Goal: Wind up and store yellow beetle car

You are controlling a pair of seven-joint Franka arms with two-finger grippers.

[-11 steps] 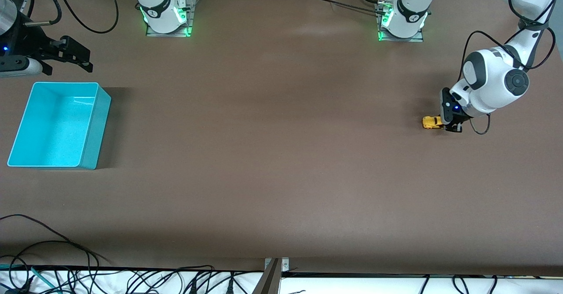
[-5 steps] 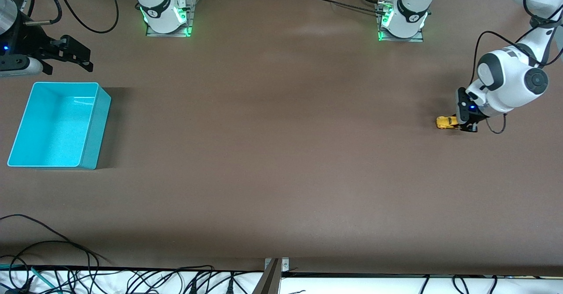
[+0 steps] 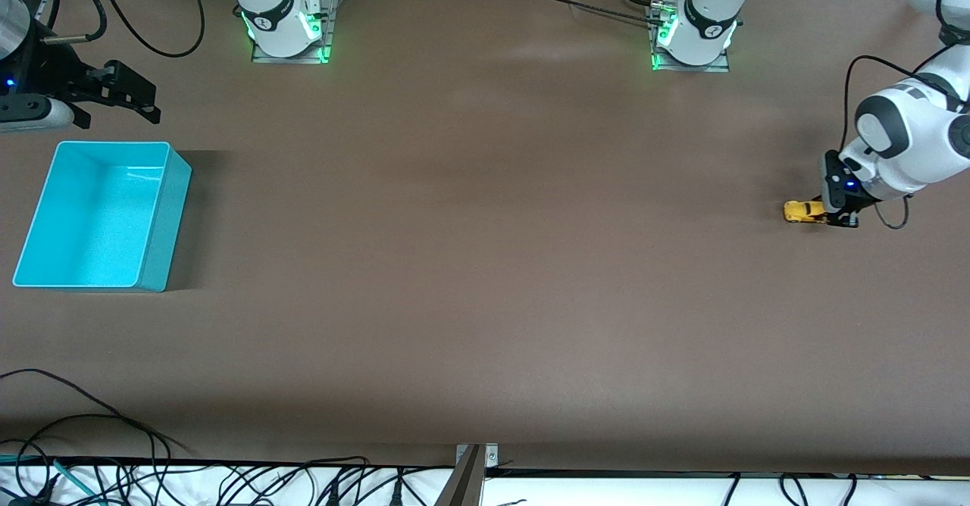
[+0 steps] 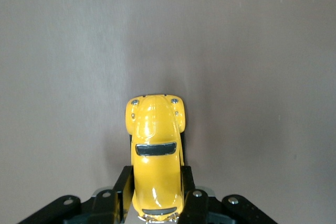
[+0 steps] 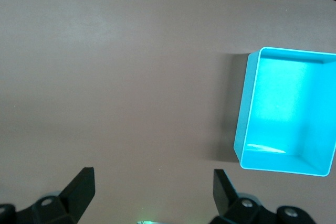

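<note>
Left gripper [image 3: 833, 217] down at the tabletop [image 3: 485, 263], near the edge at the left arm's end, fingers pinched on the rear of the car [image 3: 803, 210]. In the left wrist view the fingers [image 4: 123, 190] press on both flanks of the car [image 4: 156, 153], from about the windscreen back; bonnet and headlights stick out clear ahead of them. Car is yellow, rounded, dark windows, upright; in the front view its nose points toward the right arm's end and it appears to sit on the brown surface. Left arm comes in from off the table edge, wrist bent low over the car, cable looped beside it. Right gripper [image 3: 125, 97] hangs in the air at the right arm's end, over the tabletop next to the bin [image 3: 163, 210]; arm waiting. Its fingers are spread wide, nothing between them; right wrist view shows both fingertips [image 5: 84, 187] well apart over bare tabletop, with the bin [image 5: 244, 103] off to one side. Bin is turquoise, rectangular, open top, close to the edge at the right arm's end. Car and bin lie well apart, nearly a whole tabletop between them.
</note>
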